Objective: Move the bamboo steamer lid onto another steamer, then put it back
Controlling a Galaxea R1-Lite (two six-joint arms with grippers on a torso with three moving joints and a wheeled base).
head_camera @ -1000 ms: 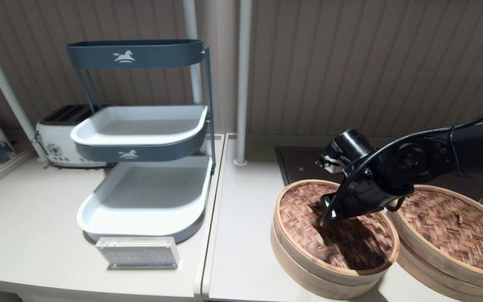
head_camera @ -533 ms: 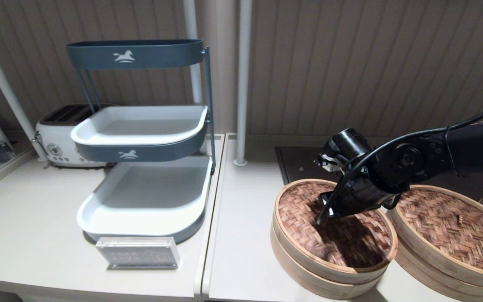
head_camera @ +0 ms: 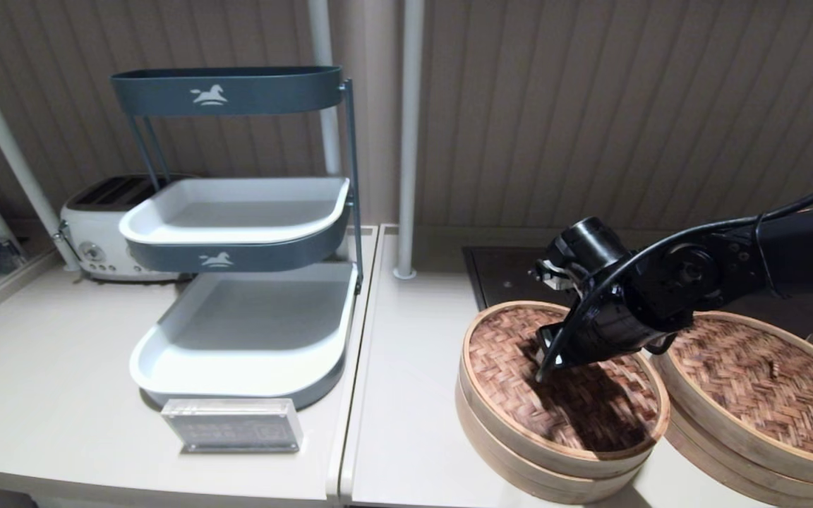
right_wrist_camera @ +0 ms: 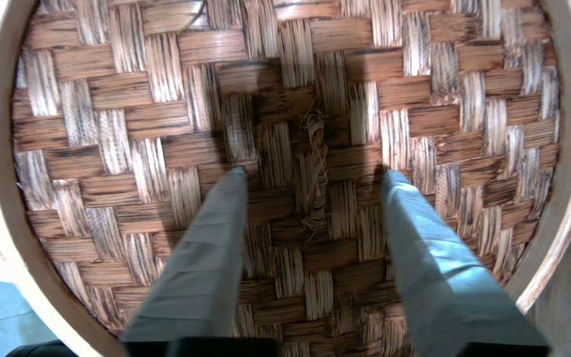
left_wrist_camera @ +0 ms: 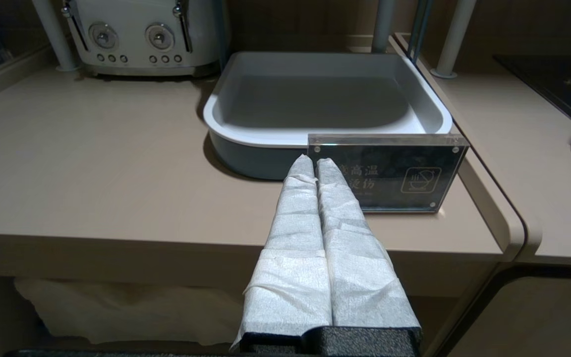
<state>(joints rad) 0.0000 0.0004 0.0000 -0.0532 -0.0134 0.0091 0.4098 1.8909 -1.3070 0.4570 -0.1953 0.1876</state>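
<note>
right gripper (right_wrist_camera: 310,173) low over bamboo steamer lid (head_camera: 519,356), jaws spread astride central knot (right_wrist_camera: 315,171), left gripper (left_wrist_camera: 314,162) parked, jaws pressed together

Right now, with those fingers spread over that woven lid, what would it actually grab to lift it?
Probably the small central knot of the bamboo steamer lid, from straight above. The top is flat weave with nothing else raised, and the right gripper already has its open fingers either side of the knot.
</note>
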